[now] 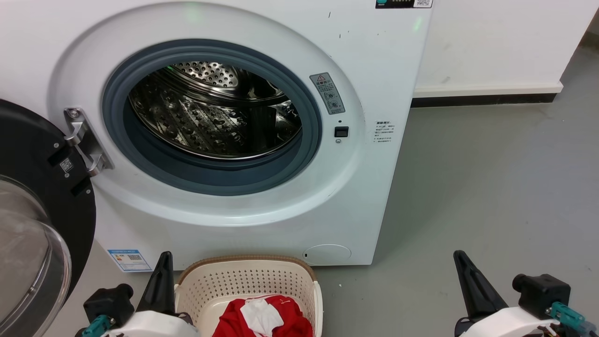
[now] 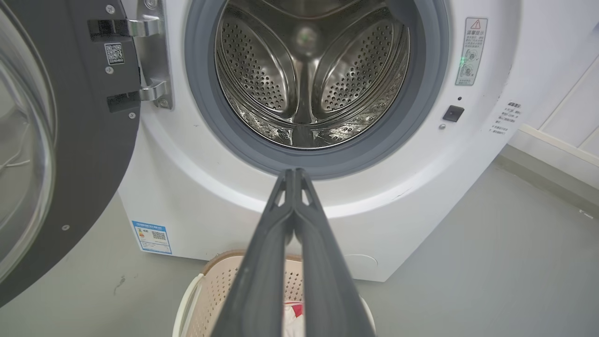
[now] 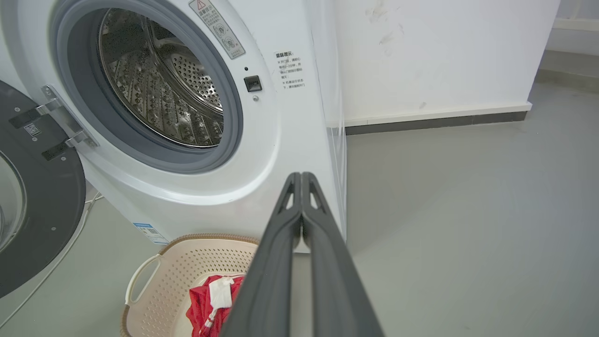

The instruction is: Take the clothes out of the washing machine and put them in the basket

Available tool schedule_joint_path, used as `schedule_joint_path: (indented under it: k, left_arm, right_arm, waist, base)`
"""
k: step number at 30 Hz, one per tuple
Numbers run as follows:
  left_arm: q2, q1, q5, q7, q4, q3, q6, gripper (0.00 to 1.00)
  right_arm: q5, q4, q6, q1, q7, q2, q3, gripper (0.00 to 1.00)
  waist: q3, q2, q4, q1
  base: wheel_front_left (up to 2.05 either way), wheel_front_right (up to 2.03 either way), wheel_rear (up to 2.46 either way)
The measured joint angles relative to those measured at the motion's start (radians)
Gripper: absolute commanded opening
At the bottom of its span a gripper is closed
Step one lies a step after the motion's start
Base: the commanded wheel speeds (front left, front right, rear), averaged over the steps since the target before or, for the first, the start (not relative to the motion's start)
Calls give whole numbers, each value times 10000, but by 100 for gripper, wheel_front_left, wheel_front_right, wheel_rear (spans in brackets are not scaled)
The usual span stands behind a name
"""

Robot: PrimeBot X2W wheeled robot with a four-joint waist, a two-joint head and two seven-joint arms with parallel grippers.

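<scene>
The white washing machine (image 1: 262, 220) stands with its black-rimmed door (image 1: 42, 196) swung open to the left; its steel drum (image 1: 210, 112) holds nothing that I can see. On the floor in front sits the cream basket (image 1: 243, 281), with red and white clothes (image 1: 264, 318) lying inside. My left gripper (image 1: 164, 256) is shut at the basket's left rim, its fingers (image 2: 285, 220) pressed together with nothing between them. My right gripper (image 1: 457, 255) is shut over bare floor to the right, well clear of the basket (image 3: 187, 267) and clothes (image 3: 210, 299).
A white wall with a dark skirting board (image 1: 486, 99) runs behind the machine on the right. Grey floor (image 1: 491, 187) spreads open to the right of the machine. A thin cable (image 3: 70, 243) lies on the floor under the open door.
</scene>
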Motion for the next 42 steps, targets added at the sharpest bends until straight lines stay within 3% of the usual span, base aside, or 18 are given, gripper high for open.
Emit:
schedule_joint_path:
  k: [7, 42]
  left_arm:
    - [-65, -209, -1994, 364, 130, 109, -107, 0]
    - [-221, -922, -7175, 1425, 640, 583, -418, 0]
  right_arm:
    - [2255, 426, -2, -337, 48, -92, -84, 0]
    - [7889, 1398, -4, -1224, 280, -253, -514, 0]
  waist:
    - [30, 0, -2, 0]
    - [131, 0, -7, 1]
  base:
    - [0, 0, 0]
    - [0, 0, 0]
